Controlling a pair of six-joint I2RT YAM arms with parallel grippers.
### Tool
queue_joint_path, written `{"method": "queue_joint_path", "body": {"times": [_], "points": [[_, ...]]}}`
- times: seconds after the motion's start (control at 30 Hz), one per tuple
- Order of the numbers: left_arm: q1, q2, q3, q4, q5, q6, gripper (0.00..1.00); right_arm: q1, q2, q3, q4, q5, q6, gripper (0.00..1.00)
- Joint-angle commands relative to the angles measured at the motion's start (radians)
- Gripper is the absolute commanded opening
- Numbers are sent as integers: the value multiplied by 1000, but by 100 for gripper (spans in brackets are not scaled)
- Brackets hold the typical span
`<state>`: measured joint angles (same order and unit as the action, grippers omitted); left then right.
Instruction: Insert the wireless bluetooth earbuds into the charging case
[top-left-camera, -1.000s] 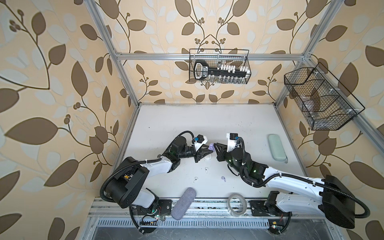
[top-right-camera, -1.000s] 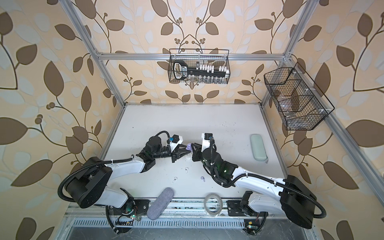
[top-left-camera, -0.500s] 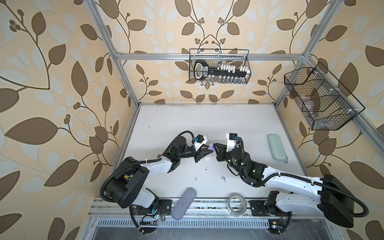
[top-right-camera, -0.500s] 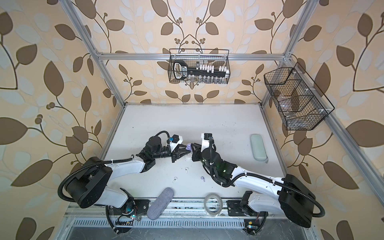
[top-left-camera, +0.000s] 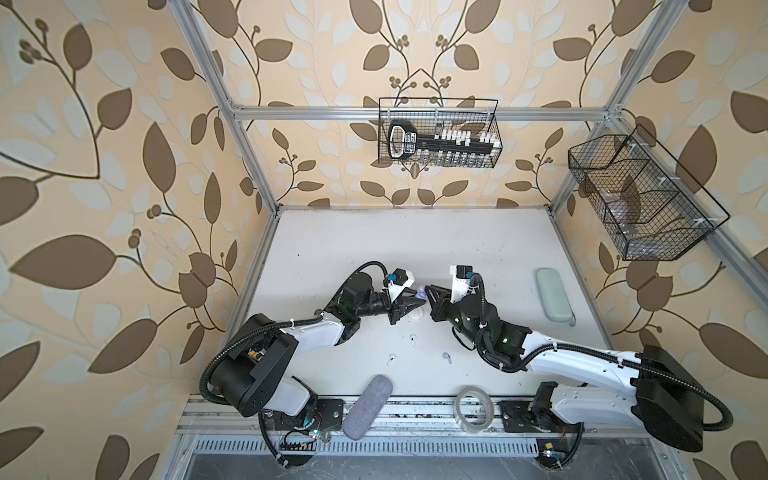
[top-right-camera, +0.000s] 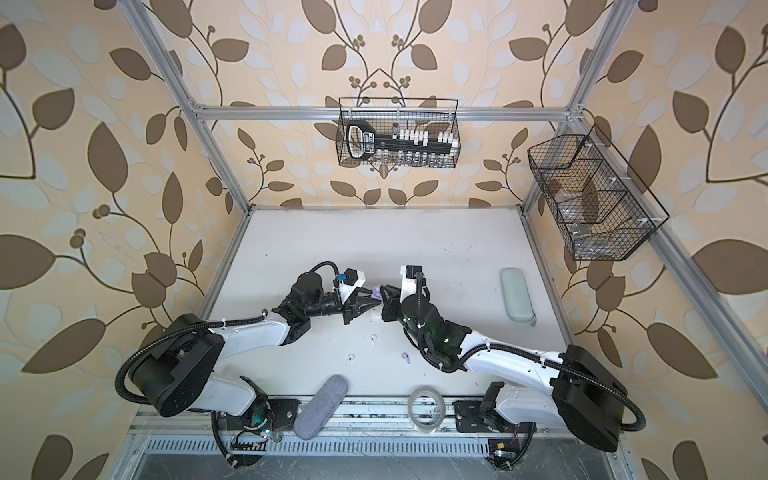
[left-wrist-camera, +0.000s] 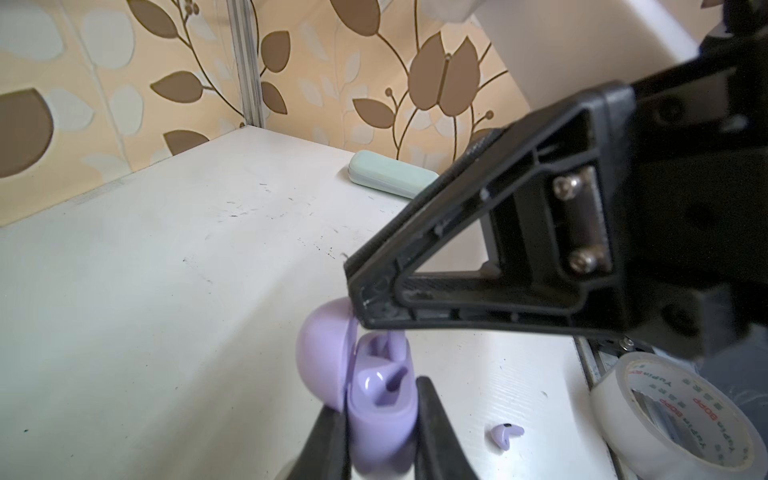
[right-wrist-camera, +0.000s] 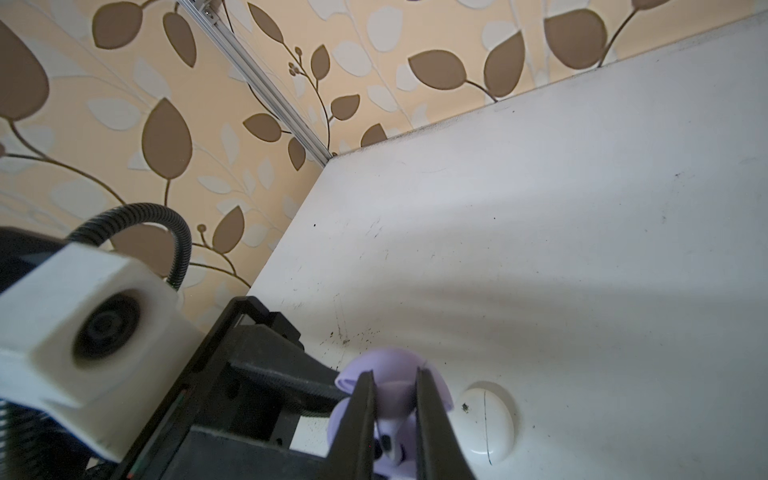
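Observation:
My left gripper (left-wrist-camera: 380, 411) is shut on the base of a lilac charging case (left-wrist-camera: 380, 432), held above the table with its lid (left-wrist-camera: 324, 353) swung open. My right gripper (right-wrist-camera: 394, 386) faces it from the other side, shut on a lilac earbud (right-wrist-camera: 392, 442) at the case's open top. In both top views the two grippers (top-left-camera: 419, 302) (top-left-camera: 429, 291) meet mid-table over the case (top-right-camera: 376, 293). A second lilac earbud (top-left-camera: 446, 356) and two white earbuds (top-left-camera: 412, 340) (top-left-camera: 390, 359) lie loose in front. A closed white case (right-wrist-camera: 488, 422) sits on the table below the grippers.
A mint glasses case (top-left-camera: 554, 300) lies at the right. A grey pouch (top-left-camera: 368, 405) and a tape roll (top-left-camera: 475, 408) sit on the front edge. Wire baskets hang on the back wall (top-left-camera: 438, 139) and the right wall (top-left-camera: 640, 195).

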<state>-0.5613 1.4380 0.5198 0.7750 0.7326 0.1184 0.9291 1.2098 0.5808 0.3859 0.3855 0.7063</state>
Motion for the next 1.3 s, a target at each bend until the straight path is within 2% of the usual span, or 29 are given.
{"method": "queue_joint_path", "body": {"times": [0.0,1.27], "points": [[7,-40,-5,62,19,-6,0,1,11,30,7,4,1,15],[23,-52,-26,116,-15,-11,0,14,48,29,-46,-12,31,15]]}}
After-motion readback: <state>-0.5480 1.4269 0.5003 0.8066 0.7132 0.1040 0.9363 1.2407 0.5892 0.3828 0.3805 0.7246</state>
